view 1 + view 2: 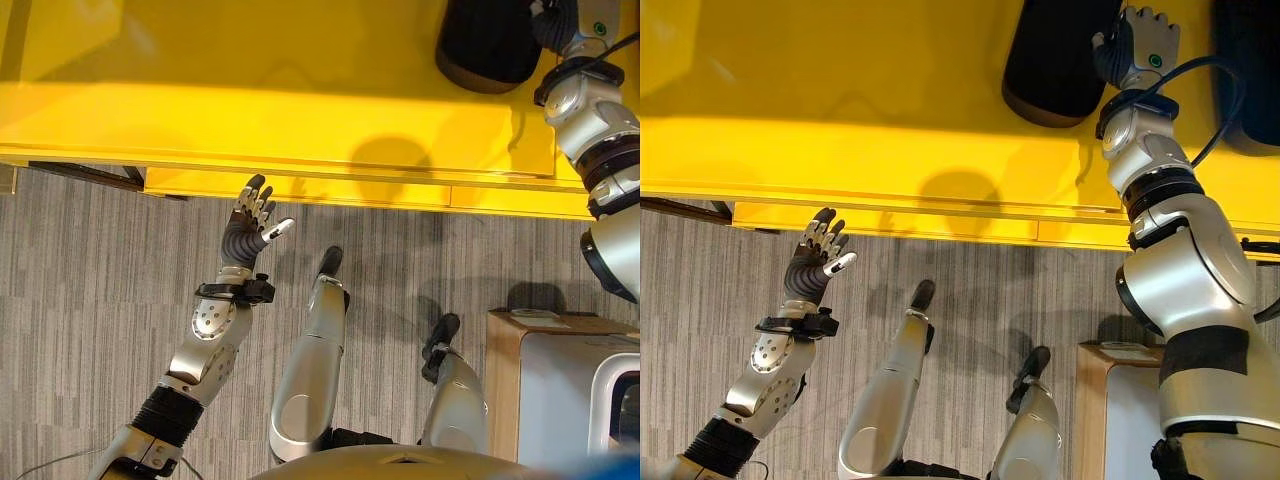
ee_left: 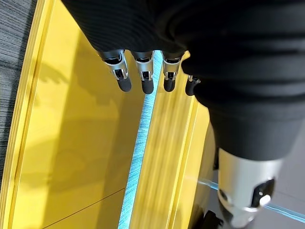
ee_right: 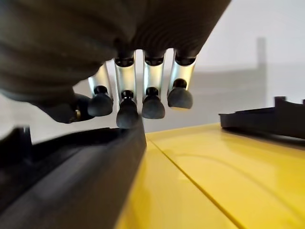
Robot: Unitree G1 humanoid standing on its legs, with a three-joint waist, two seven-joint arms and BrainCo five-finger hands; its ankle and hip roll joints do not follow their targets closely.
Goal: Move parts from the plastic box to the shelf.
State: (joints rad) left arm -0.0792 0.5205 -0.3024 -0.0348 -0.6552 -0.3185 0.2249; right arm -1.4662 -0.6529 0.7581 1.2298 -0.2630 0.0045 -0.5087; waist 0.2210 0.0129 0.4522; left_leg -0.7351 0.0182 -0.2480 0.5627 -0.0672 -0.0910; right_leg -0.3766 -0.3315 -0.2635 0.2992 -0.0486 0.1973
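The left arm comes in from the lower left and is raised, with the forearm pointing up and forward. The left hand point(image 1: 250, 222) is open, its fingers straight and a little spread, the thumb set apart. The right arm is stretched far forward. The right hand point(image 1: 1137, 42) has its fingers point(image 3: 153, 102) relaxed, pointing downward, holding nothing.

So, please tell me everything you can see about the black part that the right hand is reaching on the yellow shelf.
The black part is a dark, matt, plastic-looking piece with a rounded lower corner and a thick edge. It lies flat on the yellow shelf, at its far right area, partly cut off by the picture's top. The right hand is at its right edge; in the right wrist view the fingers hang relaxed just above its rim. Whether they touch it I cannot tell. A second dark piece lies apart from it.
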